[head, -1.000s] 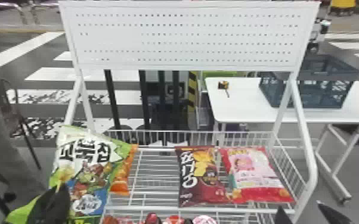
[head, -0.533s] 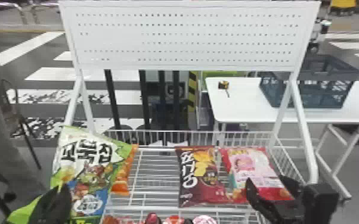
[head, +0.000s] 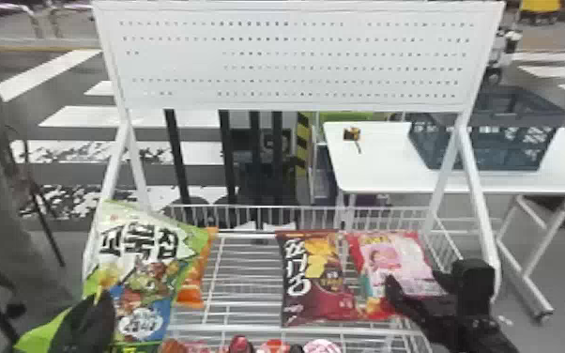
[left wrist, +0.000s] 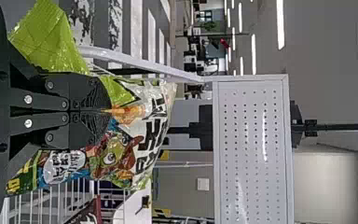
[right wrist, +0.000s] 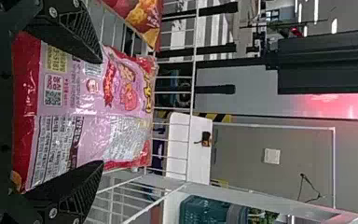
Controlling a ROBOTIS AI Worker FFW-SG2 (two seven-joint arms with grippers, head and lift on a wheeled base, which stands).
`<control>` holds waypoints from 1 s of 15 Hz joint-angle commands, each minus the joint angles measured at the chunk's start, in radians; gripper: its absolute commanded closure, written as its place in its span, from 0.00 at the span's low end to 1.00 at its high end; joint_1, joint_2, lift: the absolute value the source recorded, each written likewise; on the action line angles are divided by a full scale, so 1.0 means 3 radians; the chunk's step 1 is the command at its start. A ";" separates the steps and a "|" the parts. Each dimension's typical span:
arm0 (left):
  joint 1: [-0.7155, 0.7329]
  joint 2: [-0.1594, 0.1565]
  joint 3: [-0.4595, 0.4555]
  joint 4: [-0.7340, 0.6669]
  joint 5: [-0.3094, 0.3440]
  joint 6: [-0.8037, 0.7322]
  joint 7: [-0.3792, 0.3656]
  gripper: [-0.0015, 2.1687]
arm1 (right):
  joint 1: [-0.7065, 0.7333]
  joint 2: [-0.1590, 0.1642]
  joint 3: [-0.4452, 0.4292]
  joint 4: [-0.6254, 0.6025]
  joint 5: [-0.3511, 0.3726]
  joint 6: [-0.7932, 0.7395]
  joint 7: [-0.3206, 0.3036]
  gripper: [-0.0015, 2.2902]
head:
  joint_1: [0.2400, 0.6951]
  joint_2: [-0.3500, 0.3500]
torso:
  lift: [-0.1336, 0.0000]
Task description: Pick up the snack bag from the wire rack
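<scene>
At the left of the head view, my left gripper [head: 90,324] is shut on the green snack bag [head: 148,277], which leans up tall at the rack's left side. In the left wrist view the closed fingers of that gripper [left wrist: 110,110] pinch the green bag [left wrist: 121,156]. My right gripper [head: 415,284] stands open over the near part of the pink and red snack bag [head: 401,263], on the right side of the wire rack [head: 244,281]. In the right wrist view, the pink bag [right wrist: 91,112] lies between the spread fingers of this gripper [right wrist: 101,113].
A dark red chip bag [head: 316,277] lies just left of the pink one. An orange bag [head: 195,277] is partly behind the green bag. Red packs [head: 241,344] line the lower front. A white pegboard [head: 295,56] rises behind; a table [head: 380,173] holds a crate [head: 488,136].
My right gripper has come in from the lower right, leftward and forward to the pink bag, its fingers now around it. The left gripper still holds the green bag, almost unmoved.
</scene>
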State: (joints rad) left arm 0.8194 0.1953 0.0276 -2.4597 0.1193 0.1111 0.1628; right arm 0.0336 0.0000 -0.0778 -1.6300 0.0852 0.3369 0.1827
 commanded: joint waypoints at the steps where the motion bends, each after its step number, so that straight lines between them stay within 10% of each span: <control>1: -0.0001 0.0009 0.0000 0.0002 0.0006 -0.0004 -0.0001 0.75 | -0.0015 0.0003 -0.0022 0.0039 0.0002 0.0133 0.0005 0.14 | 0.57 0.50 | 1.00; 4: -0.0006 0.0009 -0.0020 -0.0003 -0.0004 0.0006 -0.0001 0.75 | 0.0016 0.0003 -0.0017 0.0003 -0.0054 0.0204 -0.0011 0.91 | 0.57 0.50 | 1.00; 5: -0.0006 0.0009 -0.0025 -0.0003 -0.0004 0.0016 -0.0001 0.75 | 0.0026 0.0003 -0.0017 -0.0023 -0.0054 0.0225 -0.0011 0.97 | 0.57 0.50 | 1.00; 15: 0.0020 0.0004 -0.0077 -0.0028 -0.0050 0.0026 -0.0001 0.75 | 0.0542 0.0003 0.0044 -0.0933 -0.0350 0.0112 -0.0200 0.97 | 0.57 0.50 | 1.00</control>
State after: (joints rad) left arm 0.8234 0.1975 0.0063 -2.4660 0.1065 0.1190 0.1626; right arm 0.1529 0.0000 -0.0693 -1.8374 0.0051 0.3776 0.1273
